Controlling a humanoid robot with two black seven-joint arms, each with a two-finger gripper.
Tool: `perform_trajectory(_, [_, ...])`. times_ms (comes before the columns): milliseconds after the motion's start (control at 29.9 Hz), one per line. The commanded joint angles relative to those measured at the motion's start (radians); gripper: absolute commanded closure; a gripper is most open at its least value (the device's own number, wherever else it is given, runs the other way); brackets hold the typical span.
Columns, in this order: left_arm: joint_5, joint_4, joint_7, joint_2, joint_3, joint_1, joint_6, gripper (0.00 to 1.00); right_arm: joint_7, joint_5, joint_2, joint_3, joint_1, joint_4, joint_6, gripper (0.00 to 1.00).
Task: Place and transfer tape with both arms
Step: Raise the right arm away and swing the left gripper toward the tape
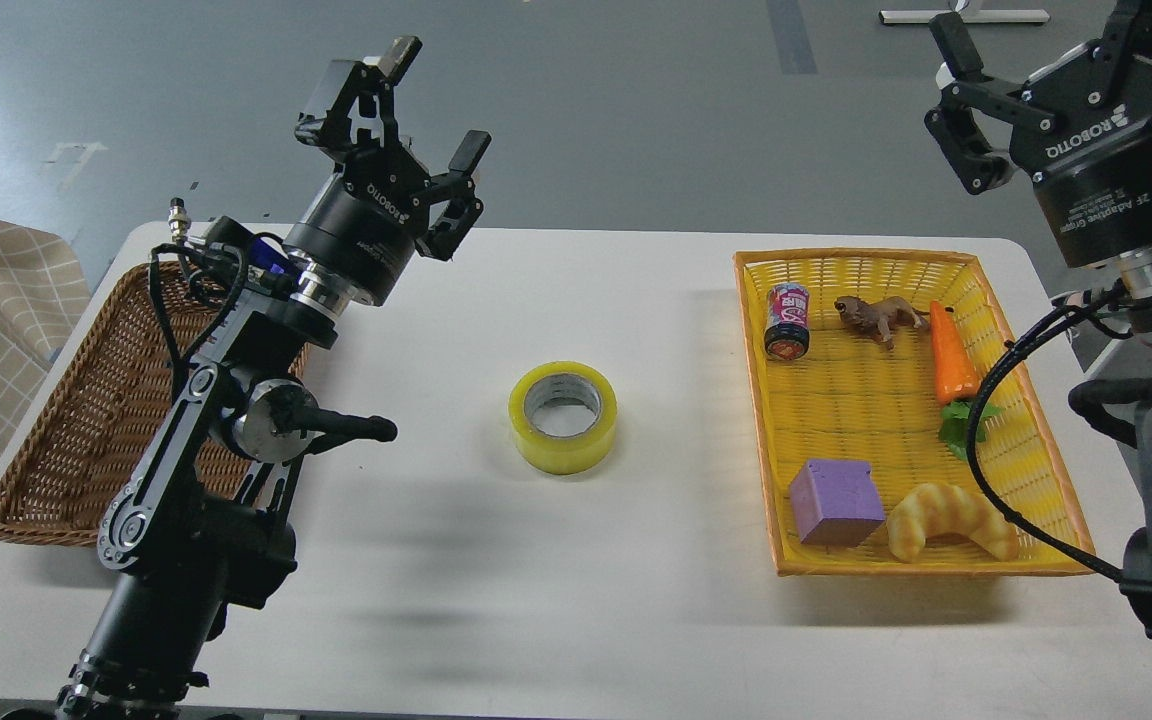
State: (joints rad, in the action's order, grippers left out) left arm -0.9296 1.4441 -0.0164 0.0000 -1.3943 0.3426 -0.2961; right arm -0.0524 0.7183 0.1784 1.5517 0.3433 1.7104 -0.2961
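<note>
The tape (563, 417), a wide yellow translucent roll with a grey-white core, lies flat in the middle of the white table (576, 620). My left gripper (431, 100) is open and empty, raised above the table's far left, well up and left of the tape. My right gripper (1046, 45) is open and empty, held high at the top right, beyond the yellow basket; one of its fingers is cut off by the frame's edge.
A brown wicker basket (86, 420) lies at the left, partly behind my left arm. A yellow basket (1036, 420) at the right holds a can (787, 320), a brown toy animal (876, 316), a carrot (952, 360), a purple block (835, 501) and a croissant toy (951, 520).
</note>
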Motion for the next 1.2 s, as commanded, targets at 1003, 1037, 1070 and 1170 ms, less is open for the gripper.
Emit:
perform_trajectory(1003, [0.005,0.044,-0.142,0.000,-0.008,-0.005,-0.009,0.02,0.003,0.000,-0.007,-0.007,-0.010,-0.009,-0.084,0.00])
perform_trajectory(1037, [0.006,0.045,-0.146,0.000,-0.009,-0.008,-0.020,0.02,0.003,0.000,-0.007,-0.007,-0.010,-0.009,-0.084,0.00])
perform_trajectory(1070, [0.006,0.051,-0.148,0.000,-0.011,-0.010,-0.027,0.02,0.003,0.000,-0.008,-0.007,-0.010,-0.009,-0.084,0.00])
perform_trajectory(1170, [0.009,0.094,-0.151,0.000,-0.020,-0.011,-0.043,0.02,0.003,0.000,-0.007,-0.007,-0.012,-0.009,-0.084,0.00])
